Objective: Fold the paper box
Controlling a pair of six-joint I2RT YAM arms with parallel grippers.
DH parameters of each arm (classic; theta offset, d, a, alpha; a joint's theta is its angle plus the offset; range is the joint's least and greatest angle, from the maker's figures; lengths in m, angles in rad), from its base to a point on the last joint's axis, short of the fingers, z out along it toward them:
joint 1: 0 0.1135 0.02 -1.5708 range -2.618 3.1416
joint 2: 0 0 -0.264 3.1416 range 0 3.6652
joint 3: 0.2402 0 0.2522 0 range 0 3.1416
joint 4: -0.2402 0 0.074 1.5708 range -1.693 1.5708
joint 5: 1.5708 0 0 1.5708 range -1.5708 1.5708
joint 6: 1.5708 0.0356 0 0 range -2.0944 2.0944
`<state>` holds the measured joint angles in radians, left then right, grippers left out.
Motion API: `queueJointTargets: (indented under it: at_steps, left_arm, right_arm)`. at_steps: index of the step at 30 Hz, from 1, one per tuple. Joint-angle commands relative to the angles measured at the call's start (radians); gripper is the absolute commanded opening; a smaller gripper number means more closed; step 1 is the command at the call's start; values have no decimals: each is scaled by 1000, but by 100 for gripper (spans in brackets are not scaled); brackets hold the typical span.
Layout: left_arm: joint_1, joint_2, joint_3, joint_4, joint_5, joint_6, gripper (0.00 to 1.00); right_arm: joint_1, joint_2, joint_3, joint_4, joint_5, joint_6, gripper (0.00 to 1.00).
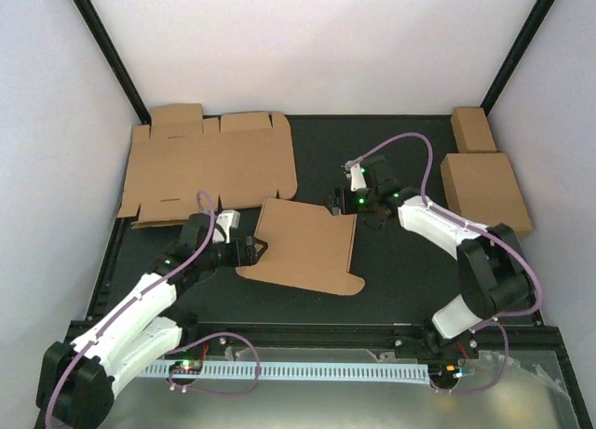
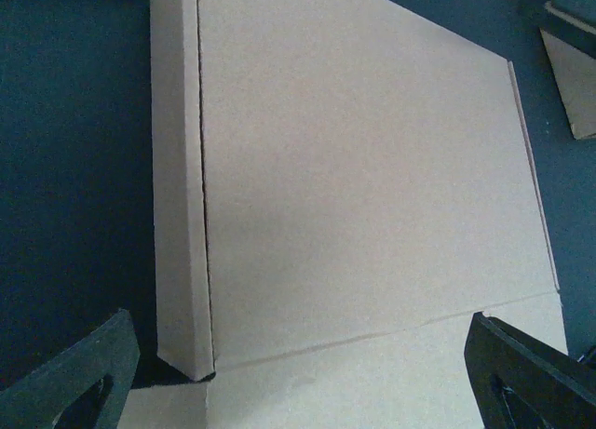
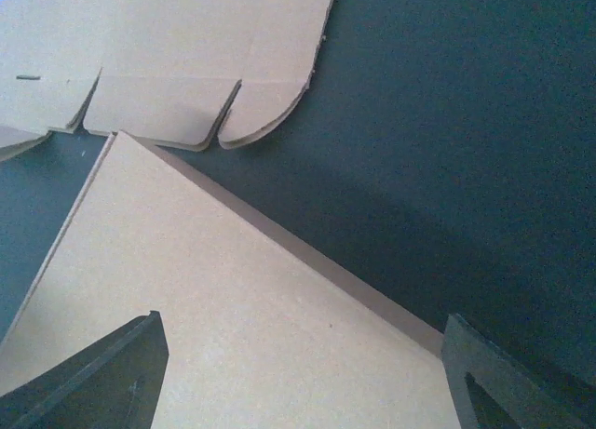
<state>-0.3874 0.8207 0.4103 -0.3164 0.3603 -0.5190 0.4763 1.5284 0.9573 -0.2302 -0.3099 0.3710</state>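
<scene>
The paper box (image 1: 307, 248) lies in the middle of the black mat as a brown cardboard panel, partly folded. In the left wrist view (image 2: 372, 168) a narrow side flap (image 2: 177, 187) stands up along its left crease. In the right wrist view (image 3: 233, 308) a thin strip runs along its far edge. My left gripper (image 1: 250, 252) is at the box's left edge, jaws wide open over the cardboard (image 2: 298, 322). My right gripper (image 1: 349, 203) is at the box's far right corner, jaws wide open above the panel (image 3: 303, 322). Neither grips it.
A second flat die-cut cardboard sheet (image 1: 209, 164) with rounded tabs lies at the back left; it also shows in the right wrist view (image 3: 186, 47). Two folded brown boxes, one large (image 1: 484, 192) and one small (image 1: 473, 128), stand at the right edge. White walls enclose the mat.
</scene>
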Motion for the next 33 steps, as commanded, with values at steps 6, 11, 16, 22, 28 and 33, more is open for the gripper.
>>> queueJointTargets:
  at_steps: [6, 11, 16, 22, 28, 33]
  left_arm:
    - [5, -6, 8, -2, 3, -10, 99]
    - [7, 85, 7, 118, -59, 30, 99]
    - [11, 234, 46, 197, -28, 58, 99]
    - [13, 408, 106, 224, 114, 130, 99]
    - [12, 454, 82, 278, 262, 128, 95]
    - [0, 423, 9, 329, 352, 81, 94]
  right_arm:
    - [-3, 73, -5, 57, -7, -32, 85]
    - [-5, 0, -115, 137, 35, -3, 86]
    - [-6, -21, -177, 148, 34, 16, 86]
    - [-23, -160, -312, 203, 56, 59, 87]
    - [-27, -272, -415, 193, 31, 85, 87]
    - [-27, -317, -483, 195, 7, 113, 87]
